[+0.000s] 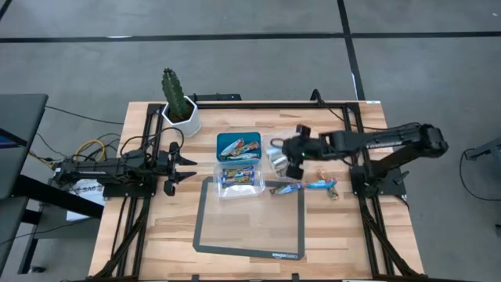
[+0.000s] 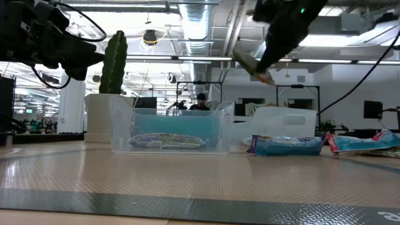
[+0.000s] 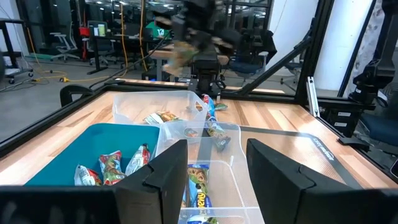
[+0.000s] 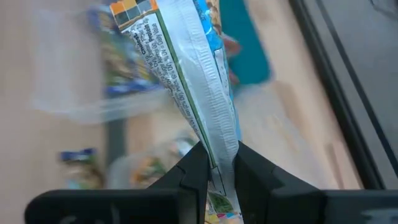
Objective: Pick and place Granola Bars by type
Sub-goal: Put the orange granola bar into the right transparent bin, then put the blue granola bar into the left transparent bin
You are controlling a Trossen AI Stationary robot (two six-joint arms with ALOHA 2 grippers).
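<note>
Granola Bars (image 1: pixel 238 147) sorted into containers near the table's middle: several in the teal tray (image 1: pixel 225 138), several blue ones in a clear tub (image 1: pixel 239 177) just in front of it, a few in a second clear tub (image 1: pixel 275 157) beside the tray. Three more bars lying loose on the wood right of the dark mat (image 1: pixel 249 225): a blue one (image 1: pixel 286 188) at the mat's edge, close to the second clear tub, a blue-and-red one (image 1: pixel 322 186) a little farther right, and another beside it.

Right gripper (image 4: pixel 217 163) clenched on a silver-light blue bar (image 4: pixel 196 74), pinched by one end between the fingers (image 4: pixel 194 169), the rest of the wrapper sticking out ahead. Raised clear of the table in the low view (image 2: pixel 253 64), bar hanging tilted. Placed in the high view (image 1: pixel 282 157) over or just beside the second clear tub; hard to tell which, since the picture is blurred there.

Left gripper (image 1: pixel 171 166) parked at the table's left side, raised and level, pointing toward the tray. Fingers (image 3: pixel 163 177) spread apart, nothing between them. Seen past them from the left wrist: tray with green and orange wrappers, blue bars in the near tub.

Potted cactus (image 1: pixel 178 100) in a white pot at the table's back left corner, behind the tray.
</note>
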